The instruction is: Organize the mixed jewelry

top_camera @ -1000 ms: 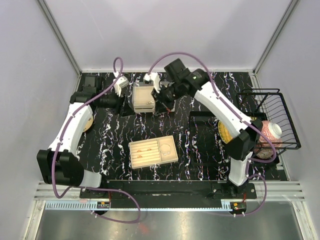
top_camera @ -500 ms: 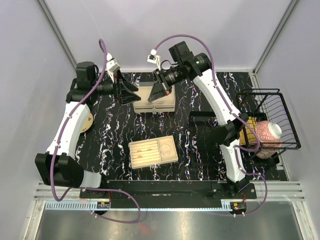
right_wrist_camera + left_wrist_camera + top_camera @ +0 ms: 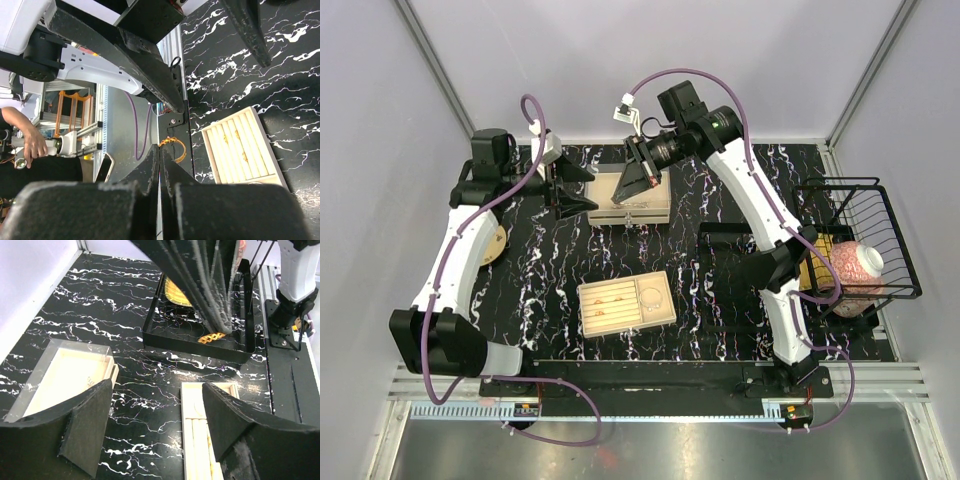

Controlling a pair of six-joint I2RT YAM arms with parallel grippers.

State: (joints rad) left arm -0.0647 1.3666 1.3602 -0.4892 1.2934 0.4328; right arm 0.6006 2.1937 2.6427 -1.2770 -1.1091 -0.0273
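Observation:
My right gripper (image 3: pixel 633 196) hovers over the beige box (image 3: pixel 632 203) at the back of the table. It is shut on a thin gold ring with a knotted top (image 3: pixel 173 148). The ring hangs from its tips in the left wrist view (image 3: pixel 212 337). My left gripper (image 3: pixel 582 187) is beside the box's left end, open and empty (image 3: pixel 157 390). A beige tray with ring rolls (image 3: pixel 626 302) lies mid-table. Small gold pieces (image 3: pixel 243 157) lie between its rolls.
A shallow black tray (image 3: pixel 725 237) lies to the right, with a yellow plate (image 3: pixel 767 266) at its edge. Further right, a black wire basket (image 3: pixel 865 200) holds a patterned bowl (image 3: pixel 860 263). A round tan disc (image 3: pixel 494 243) sits behind my left arm.
Both grippers have lifted away from the back box, which now lies flat and closed. The left jaws have spread wider. The right jaws stayed shut.

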